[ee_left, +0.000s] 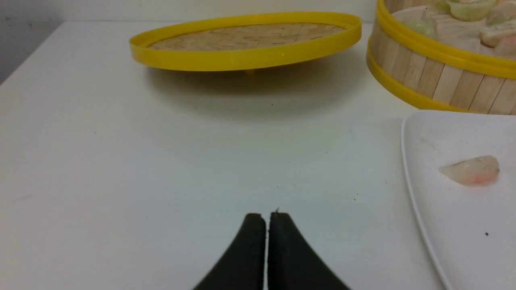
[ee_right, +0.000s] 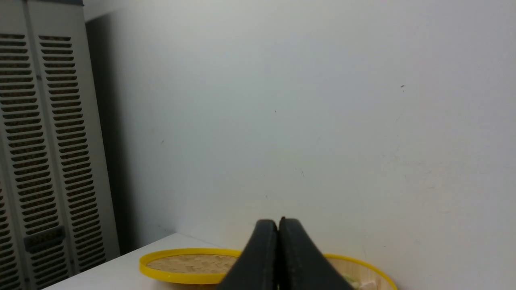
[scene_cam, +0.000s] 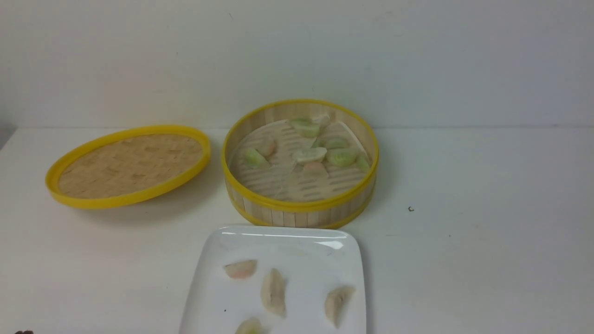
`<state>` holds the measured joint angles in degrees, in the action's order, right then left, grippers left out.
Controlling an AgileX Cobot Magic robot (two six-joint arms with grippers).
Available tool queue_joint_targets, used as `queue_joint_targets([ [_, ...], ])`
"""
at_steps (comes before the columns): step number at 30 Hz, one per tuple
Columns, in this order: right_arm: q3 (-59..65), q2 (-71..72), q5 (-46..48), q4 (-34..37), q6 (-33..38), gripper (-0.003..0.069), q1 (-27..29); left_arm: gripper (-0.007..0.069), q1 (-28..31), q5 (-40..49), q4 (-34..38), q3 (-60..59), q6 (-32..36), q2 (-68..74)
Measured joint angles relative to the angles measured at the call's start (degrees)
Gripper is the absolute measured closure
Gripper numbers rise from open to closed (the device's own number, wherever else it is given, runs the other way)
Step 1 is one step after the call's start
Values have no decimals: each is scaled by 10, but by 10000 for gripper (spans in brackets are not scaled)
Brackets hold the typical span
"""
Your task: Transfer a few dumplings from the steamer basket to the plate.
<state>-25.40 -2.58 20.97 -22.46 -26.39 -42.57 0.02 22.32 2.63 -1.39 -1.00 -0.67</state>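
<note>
1. My left hand (ee_left: 267,219) and right hand (ee_right: 278,225) are both together, fingertips meeting, with nothing between them.
2. The basket (scene_cam: 297,206) sits on the far side of the surface (scene_cam: 464,232), right of the tilted lid (scene_cam: 130,167); more dumplings (scene_cam: 343,157) lie inside, several bunched toward its right.
3. On the near side, the plate (scene_cam: 306,250) carries four dumplings that I can see, spaced apart. I judge that a few are moved, so the job may be done.
4. If so, I do best keeping both hands clear of the plate.
5. If another is wanted, I should open above the lone green one at the basket's left, come down steeply inside the rim, pinch its middle softly, and lift straight before crossing near.
</note>
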Motion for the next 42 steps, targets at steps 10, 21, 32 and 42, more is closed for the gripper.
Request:
queue_joint_targets([
  [10,0,0,0,12,18,673,0,631,0,0,0,0,0,0],
  [21,0,0,13,212,235,673,0,631,0,0,0,0,0,0],
  [32,100,27,11,219,244,673,248,631,0,0,0,0,0,0],
  [42,263,32,21,217,244,673,422,631,0,-1,0,0,0,0],
])
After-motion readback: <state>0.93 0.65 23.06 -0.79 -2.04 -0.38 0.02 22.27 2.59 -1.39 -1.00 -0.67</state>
